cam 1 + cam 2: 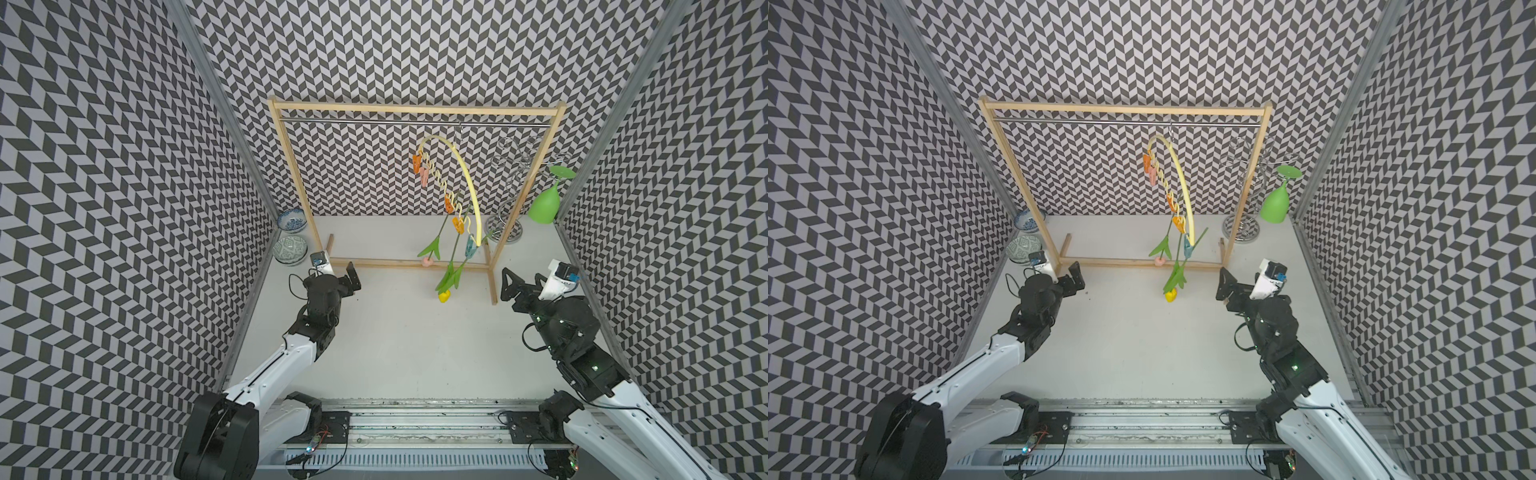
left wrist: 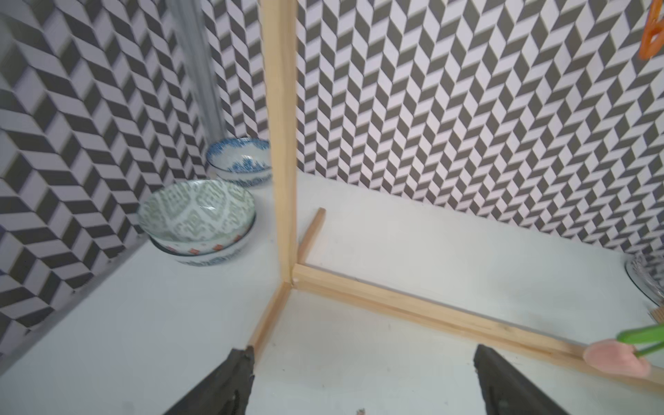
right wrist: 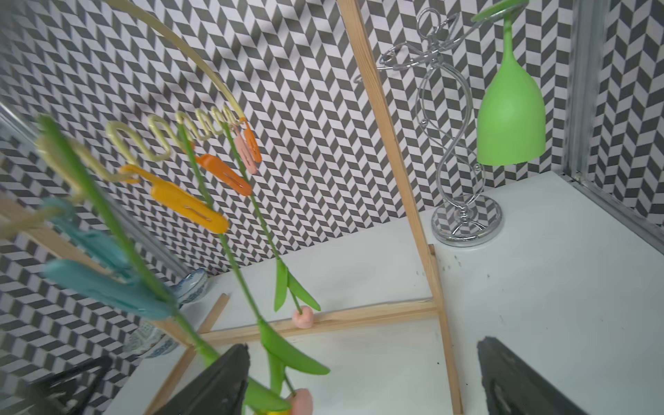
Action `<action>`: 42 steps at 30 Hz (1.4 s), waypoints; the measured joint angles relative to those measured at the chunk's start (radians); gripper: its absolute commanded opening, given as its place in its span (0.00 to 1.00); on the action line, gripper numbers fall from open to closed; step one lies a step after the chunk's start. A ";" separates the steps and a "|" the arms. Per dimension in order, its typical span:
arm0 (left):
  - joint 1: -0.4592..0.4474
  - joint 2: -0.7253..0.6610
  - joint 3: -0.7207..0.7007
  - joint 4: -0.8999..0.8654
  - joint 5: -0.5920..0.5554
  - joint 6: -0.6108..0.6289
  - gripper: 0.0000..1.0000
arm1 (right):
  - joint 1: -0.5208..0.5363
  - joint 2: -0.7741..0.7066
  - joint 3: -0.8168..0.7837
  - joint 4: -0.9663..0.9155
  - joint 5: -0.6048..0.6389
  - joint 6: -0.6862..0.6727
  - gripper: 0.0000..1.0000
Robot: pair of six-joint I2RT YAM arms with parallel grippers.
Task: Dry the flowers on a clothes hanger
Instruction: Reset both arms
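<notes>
Three green-stemmed artificial tulips (image 1: 448,277) hang pinned on the pale yellow arc-shaped hanger (image 1: 474,195); our left fingers (image 2: 226,384) and right fingers (image 3: 222,381) gape empty; we judge only retreat remains.

There were three artificial tulips (image 3: 287,355) on thin green stems: two pink tulips (image 3: 303,318) and one yellow tulip (image 1: 444,296). One pale yellow arc-shaped plastic hanger (image 1: 473,195) carried six plastic clothespins (image 3: 187,204): two orange, one pink, one yellow and, blurred, seemingly two teal. There was also one wooden-framed rack (image 1: 415,109), one silver wire spiral stand (image 3: 467,222), one green plastic goblet (image 3: 510,118) and three patterned ceramic bowls (image 2: 237,161).
</notes>
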 measured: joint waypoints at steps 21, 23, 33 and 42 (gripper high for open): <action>0.276 0.272 -0.324 0.771 0.215 0.248 1.00 | -0.156 0.476 -0.251 0.752 0.239 -0.304 0.99; 0.294 0.310 -0.325 0.835 0.248 0.239 1.00 | -0.198 0.542 -0.264 0.813 0.232 -0.317 0.99; 0.313 0.488 -0.295 0.972 0.334 0.220 1.00 | -0.303 0.742 -0.371 1.132 0.169 -0.318 0.99; 0.304 0.492 -0.209 0.901 0.380 0.241 1.00 | -0.353 0.862 -0.432 1.419 0.048 -0.350 0.99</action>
